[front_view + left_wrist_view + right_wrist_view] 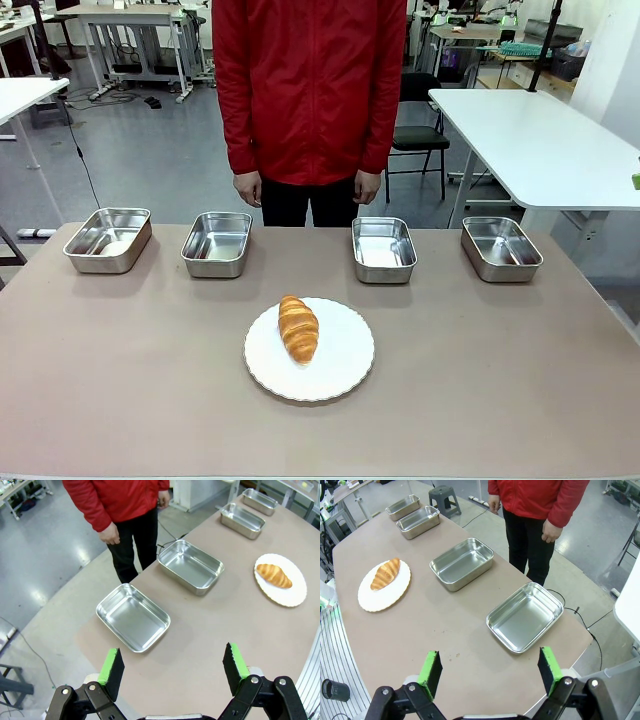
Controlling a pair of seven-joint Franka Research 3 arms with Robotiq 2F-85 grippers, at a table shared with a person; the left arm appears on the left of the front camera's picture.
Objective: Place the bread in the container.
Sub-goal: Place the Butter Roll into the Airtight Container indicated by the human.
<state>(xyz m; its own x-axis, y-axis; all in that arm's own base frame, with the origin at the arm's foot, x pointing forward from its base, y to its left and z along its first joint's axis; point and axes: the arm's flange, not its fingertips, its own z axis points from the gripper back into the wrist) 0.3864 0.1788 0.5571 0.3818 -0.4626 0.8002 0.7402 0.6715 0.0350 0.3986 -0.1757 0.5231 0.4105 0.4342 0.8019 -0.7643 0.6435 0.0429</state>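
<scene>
The bread (pixel 298 328), a golden-brown croissant, lies on a round white plate (pixel 335 365) at the middle of the table. Several identical steel pans stand in a row behind it; I cannot tell which is the container. In the left wrist view my left gripper (pixel 173 667) hangs open and empty, high above the table's left end, short of the nearest pan (pixel 132 616), with the bread (pixel 273 575) far off. In the right wrist view my right gripper (pixel 490 671) is open and empty too, above the right end near a pan (pixel 525 616), far from the bread (pixel 386 573).
The pans (pixel 108 240) (pixel 217 243) (pixel 384 249) (pixel 501 248) are all empty. A person in a red jacket (pixel 310 90) stands at the far edge, hands down at the sides. The brown tabletop (pixel 500 380) is bare around the plate.
</scene>
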